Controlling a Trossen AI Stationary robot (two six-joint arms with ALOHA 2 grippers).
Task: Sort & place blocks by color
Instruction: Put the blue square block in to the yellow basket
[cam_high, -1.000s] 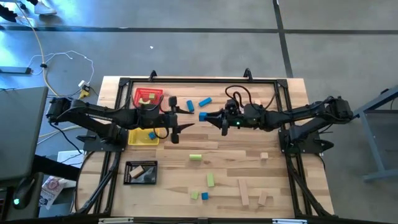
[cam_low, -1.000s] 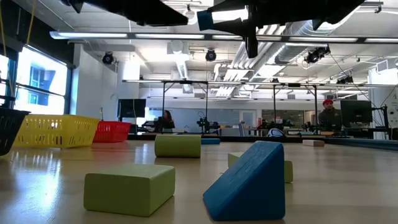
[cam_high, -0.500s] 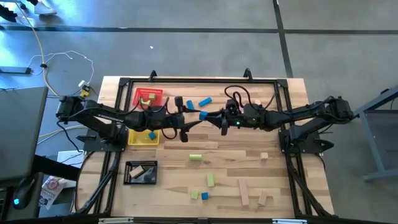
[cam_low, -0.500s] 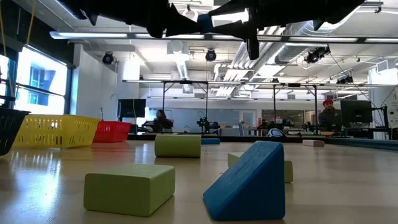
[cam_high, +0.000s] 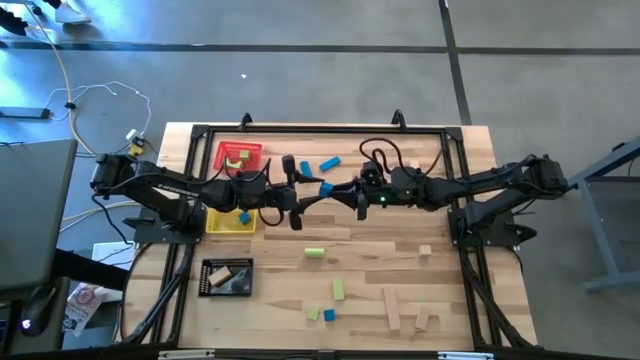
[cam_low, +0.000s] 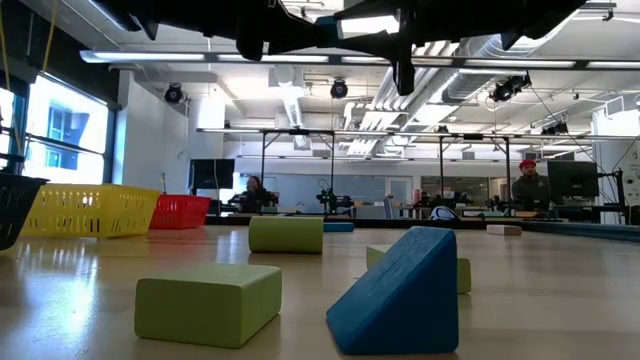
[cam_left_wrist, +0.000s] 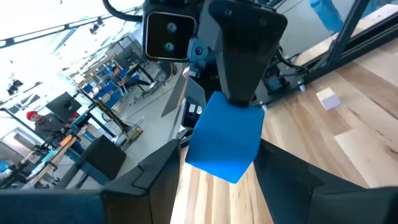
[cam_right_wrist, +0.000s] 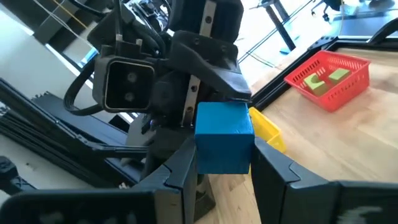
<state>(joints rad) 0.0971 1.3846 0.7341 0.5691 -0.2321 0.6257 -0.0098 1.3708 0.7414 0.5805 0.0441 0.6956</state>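
Right end effector (cam_high: 332, 189): grips a blue cube (cam_right_wrist: 224, 135) between its fingers, high above the table's (cam_high: 450, 300) middle, nearer the far edge.
Left end effector (cam_high: 305, 203): fingers spread wide on either side of the same cube, not yet closed on it; a handover looks set up.
Cube: held in the air between both end effectors, well clear of the table.
Trays: yellow tray (cam_high: 225, 222) and red tray (cam_high: 240, 155) near the left edge; black tray (cam_high: 226, 277) toward the near left corner.
Other blocks: blue, green and tan pieces lie loose on the table.
Risk: if the right end effector lets go before the left closes, the cube would probably drop; an off-centre pinch could twist it loose.
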